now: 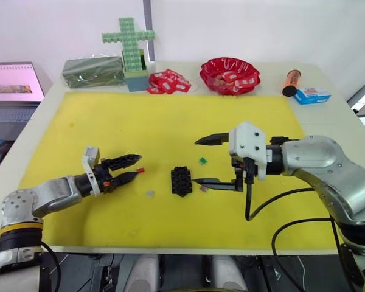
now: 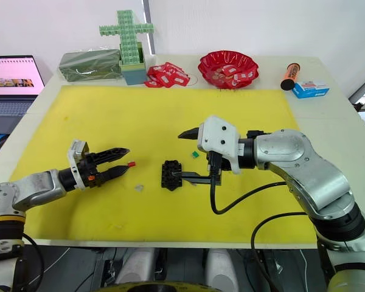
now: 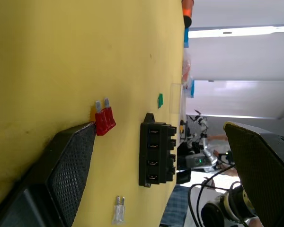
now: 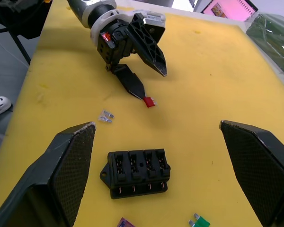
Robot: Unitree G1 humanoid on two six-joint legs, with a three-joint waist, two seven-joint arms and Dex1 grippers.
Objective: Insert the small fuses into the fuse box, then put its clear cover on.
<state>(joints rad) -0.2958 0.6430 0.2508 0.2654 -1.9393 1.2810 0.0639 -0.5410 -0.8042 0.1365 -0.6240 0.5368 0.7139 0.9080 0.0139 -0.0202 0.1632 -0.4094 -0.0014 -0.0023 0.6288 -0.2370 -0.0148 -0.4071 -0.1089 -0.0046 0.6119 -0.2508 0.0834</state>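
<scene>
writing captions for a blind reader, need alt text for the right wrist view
An empty black fuse box lies on a yellow mat between the open right claw's fingers. Beyond it, the open left claw reaches toward a red fuse.

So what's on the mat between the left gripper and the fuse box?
The red fuse at the left gripper fingertips, then the pale grey fuse nearer the fuse box, in the left eye view.

A white table (image 1: 328, 115) carried a yellow mat (image 1: 170, 121), a green brick cross (image 1: 129, 42), a red bowl (image 1: 229, 75) and red-and-white packets (image 1: 168, 82). On the mat lay the black fuse box (image 1: 181, 180), with red (image 1: 140, 170), green (image 1: 202, 160), purple (image 1: 203, 189) and pale grey (image 1: 150, 193) fuses scattered near it
</scene>
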